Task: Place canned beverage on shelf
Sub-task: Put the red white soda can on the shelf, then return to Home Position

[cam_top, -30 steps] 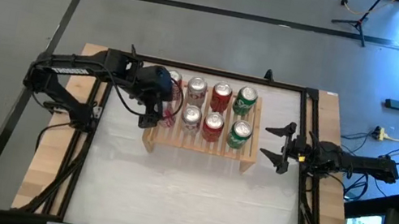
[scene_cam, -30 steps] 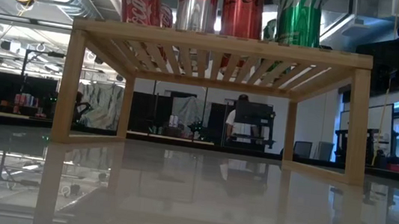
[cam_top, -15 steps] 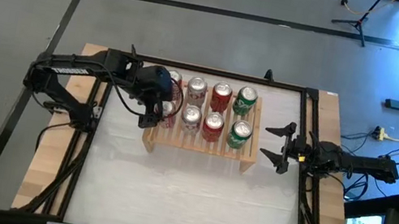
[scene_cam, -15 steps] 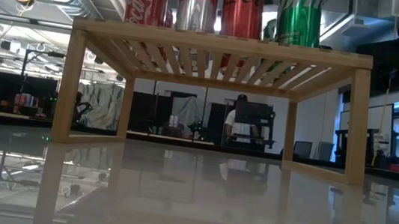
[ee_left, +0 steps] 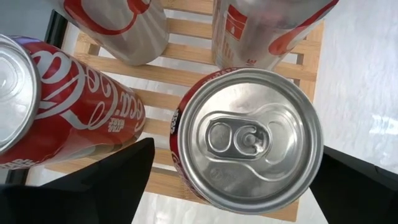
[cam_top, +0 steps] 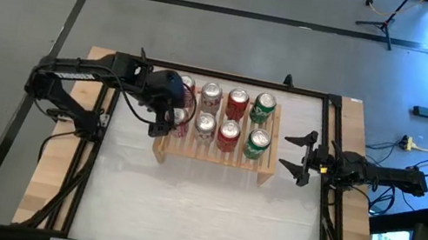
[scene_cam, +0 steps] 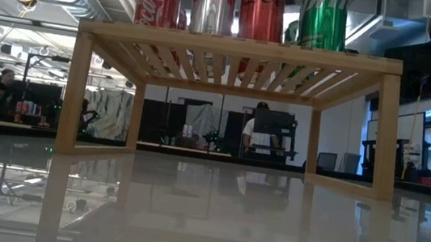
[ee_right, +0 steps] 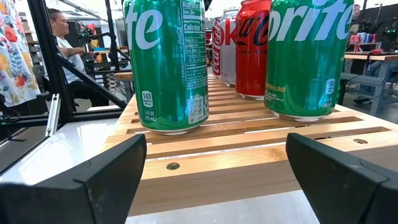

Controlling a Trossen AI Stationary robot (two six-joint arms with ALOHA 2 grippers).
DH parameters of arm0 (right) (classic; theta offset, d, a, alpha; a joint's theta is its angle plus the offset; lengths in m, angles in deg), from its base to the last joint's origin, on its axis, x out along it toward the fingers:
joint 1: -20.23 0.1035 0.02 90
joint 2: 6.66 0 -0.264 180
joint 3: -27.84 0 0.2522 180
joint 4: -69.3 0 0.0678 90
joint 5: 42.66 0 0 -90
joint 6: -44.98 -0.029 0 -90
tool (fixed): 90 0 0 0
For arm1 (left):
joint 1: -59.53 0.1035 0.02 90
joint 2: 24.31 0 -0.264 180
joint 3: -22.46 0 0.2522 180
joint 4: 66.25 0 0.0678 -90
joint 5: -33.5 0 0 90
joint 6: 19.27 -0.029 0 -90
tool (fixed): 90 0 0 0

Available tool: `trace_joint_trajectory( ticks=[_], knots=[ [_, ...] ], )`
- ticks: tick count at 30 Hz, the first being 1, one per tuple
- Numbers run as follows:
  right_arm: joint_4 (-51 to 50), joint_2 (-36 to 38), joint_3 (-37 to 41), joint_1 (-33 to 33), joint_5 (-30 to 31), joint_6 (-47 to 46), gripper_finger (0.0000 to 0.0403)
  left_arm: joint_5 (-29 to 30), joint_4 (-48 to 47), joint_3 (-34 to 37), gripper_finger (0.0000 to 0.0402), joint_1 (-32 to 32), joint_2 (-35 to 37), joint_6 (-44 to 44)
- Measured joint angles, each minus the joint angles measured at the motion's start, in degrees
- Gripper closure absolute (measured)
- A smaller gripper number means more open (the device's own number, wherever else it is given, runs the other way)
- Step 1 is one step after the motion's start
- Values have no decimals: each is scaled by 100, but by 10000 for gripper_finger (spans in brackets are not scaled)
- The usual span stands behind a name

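Table (cam_top: pixel 199 206): can (ee_left: pixel 249 137) between left end effector (cam_top: pixel 172 119) fingers.

left hand (cam_top: pixel 169 116): fingers spread, pointing down | right hand (cam_top: pixel 299 159): fingers spread, level, waiting

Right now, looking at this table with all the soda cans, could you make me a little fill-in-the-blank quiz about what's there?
1. The cans stand on a wooden shelf in ____ rows.
2. The two cans at the shelf's right end are coloured ____.
3. The left gripper hangs over a red can with its fingers ____.
4. The right gripper waits beside the shelf's ____ end.

Missing words: two; green; open; right
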Motion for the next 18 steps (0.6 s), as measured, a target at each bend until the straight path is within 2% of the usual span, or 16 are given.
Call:
trace_joint_trajectory(
  ticks=[18],
  knots=[
    [1, 1, 0, 0, 1, -1, 22, -74, -91, 0, 17, -156, 929, 35]
  ],
)
